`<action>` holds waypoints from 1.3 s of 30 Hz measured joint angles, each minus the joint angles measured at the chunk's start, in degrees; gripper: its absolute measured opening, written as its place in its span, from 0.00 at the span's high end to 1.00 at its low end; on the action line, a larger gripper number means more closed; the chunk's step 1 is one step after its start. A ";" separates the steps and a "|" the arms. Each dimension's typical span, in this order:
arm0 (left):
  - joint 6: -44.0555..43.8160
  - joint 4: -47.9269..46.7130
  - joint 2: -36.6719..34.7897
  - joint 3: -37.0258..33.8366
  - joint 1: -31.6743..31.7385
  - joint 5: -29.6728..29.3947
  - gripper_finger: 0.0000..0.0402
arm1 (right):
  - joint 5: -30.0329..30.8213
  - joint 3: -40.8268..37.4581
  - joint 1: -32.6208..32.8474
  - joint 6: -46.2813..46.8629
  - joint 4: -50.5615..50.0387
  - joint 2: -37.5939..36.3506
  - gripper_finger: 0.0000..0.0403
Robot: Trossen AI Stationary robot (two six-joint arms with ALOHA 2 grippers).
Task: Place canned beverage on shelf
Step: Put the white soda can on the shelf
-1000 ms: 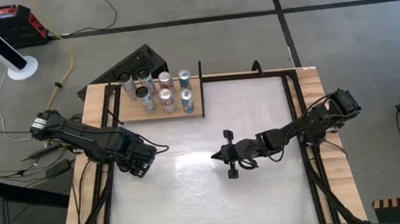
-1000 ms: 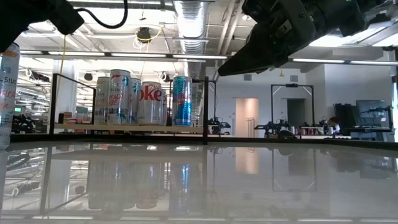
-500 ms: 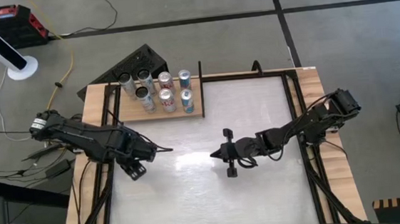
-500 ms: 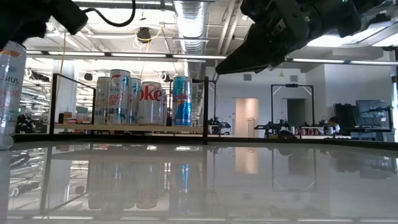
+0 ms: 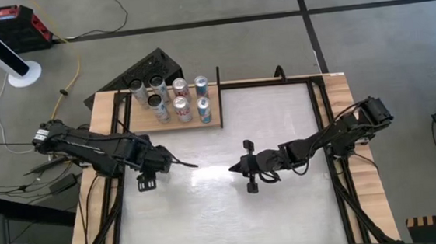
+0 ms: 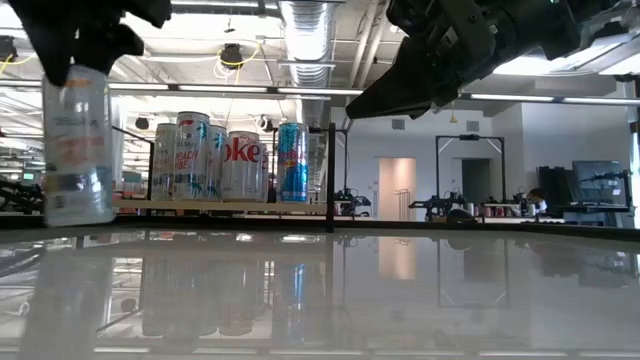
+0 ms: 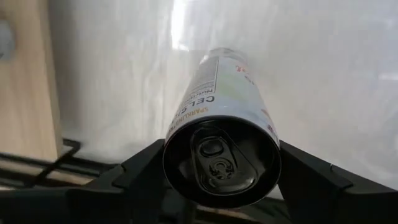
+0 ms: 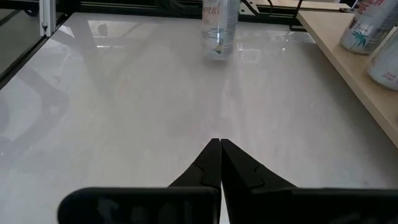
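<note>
Left gripper (image 7: 217,186) jaws gripped slim white aluminium can (image 6: 76,145), lifted at frame left; light-wood shelf (image 5: 172,119) placement pending; right gripper (image 8: 220,163) closed empty

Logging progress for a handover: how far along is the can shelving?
Seven cans already stand on the shelf. The left gripper holds another can above the table, not yet shelved. The right gripper waits shut mid-table.
</note>
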 joint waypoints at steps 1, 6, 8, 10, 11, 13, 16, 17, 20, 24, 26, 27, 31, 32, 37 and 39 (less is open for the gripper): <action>0.95 0.00 0.04 0.12 0.00 0.15 0.39 | 0.00 0.00 -0.09 0.14 0.12 0.00 0.93; 3.25 -0.89 0.17 -0.34 -0.15 1.57 0.39 | 0.04 0.00 -0.45 0.16 0.16 0.00 0.93; 4.58 -0.60 0.17 -0.34 -0.11 1.51 0.38 | 0.04 0.00 -0.43 0.16 0.16 0.00 0.93; 5.54 -0.21 0.17 -0.34 -0.09 1.24 0.35 | 0.04 0.00 -0.43 0.40 0.12 0.00 0.93; 5.74 -0.14 0.17 -0.34 -0.09 1.24 0.34 | 0.02 0.00 -0.43 0.51 0.12 0.00 0.93; 5.78 0.08 0.17 -0.34 -0.11 1.52 0.31 | 0.02 0.00 -0.43 0.57 0.12 0.00 0.93; 5.31 1.23 0.10 -0.32 -0.14 1.74 0.29 | -0.08 0.00 -0.43 0.57 0.10 0.00 0.93; 4.93 1.23 0.10 -0.32 -0.14 1.59 0.29 | -0.34 0.00 -0.43 0.57 0.10 0.00 0.93; 3.77 1.10 0.10 -0.32 -0.11 1.58 0.29 | -1.09 0.00 -0.43 0.57 0.06 0.00 0.93; 2.96 1.06 0.09 -0.32 -0.11 3.17 0.29 | -1.18 0.00 -0.43 0.57 0.04 0.00 0.93; 1.25 1.22 0.10 -0.32 -0.09 4.80 0.28 | -1.20 0.00 -0.43 0.57 0.05 0.00 0.93; -0.08 1.43 0.10 -0.32 0.01 5.28 0.28 | -1.22 0.00 -0.43 0.55 0.05 0.00 0.93; -5.99 2.48 0.10 -0.32 0.59 6.07 0.28 | -1.36 0.00 -0.43 0.57 0.06 0.00 0.93; -7.44 2.59 0.09 -0.32 0.71 6.08 0.28 | -1.38 0.00 -0.43 0.68 0.06 0.00 0.93; -11.84 2.41 0.08 -0.32 0.92 5.85 0.28 | -1.40 0.00 -0.43 1.45 0.06 0.00 0.93; -12.77 2.37 0.08 -0.32 0.92 5.85 0.28 | -1.38 0.00 -0.36 1.50 0.06 0.00 0.93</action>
